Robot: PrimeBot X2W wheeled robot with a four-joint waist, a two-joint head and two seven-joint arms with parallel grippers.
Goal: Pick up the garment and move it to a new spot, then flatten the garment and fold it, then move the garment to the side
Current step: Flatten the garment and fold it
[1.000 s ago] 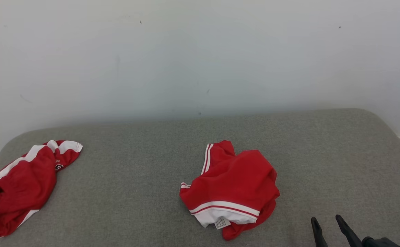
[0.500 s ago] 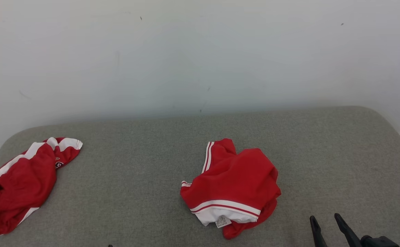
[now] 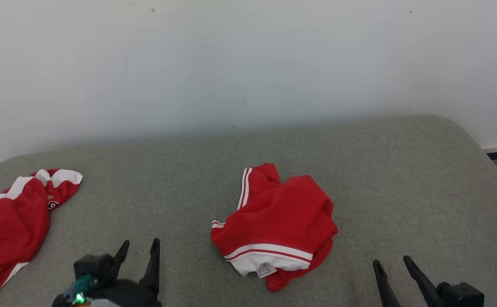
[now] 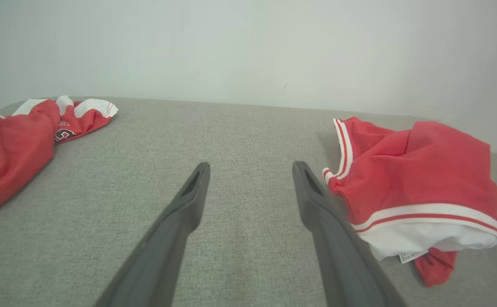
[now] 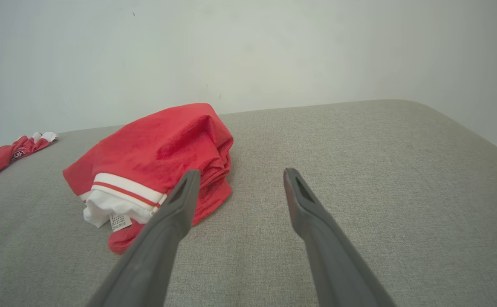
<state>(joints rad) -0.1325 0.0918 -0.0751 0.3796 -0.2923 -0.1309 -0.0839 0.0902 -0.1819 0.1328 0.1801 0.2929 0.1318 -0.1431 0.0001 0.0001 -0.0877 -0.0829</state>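
My left gripper (image 3: 141, 241) and right gripper (image 3: 391, 260) hung spread and empty either side of the crumpled garment (image 3: 274, 226) lying mid-worktop (image 3: 402, 179), and I judged a shallow pinch might catch one layer only, dragging the heap instead of lifting it.

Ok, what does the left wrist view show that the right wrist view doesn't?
Left wrist: the left gripper, open with bare cushion between its fingers, and the striped left edge of the centre garment. Right wrist: the right gripper, open, and that garment's bunched right edge. Both: the centre garment with its white band and label, the second red garment at the left, the white wall.
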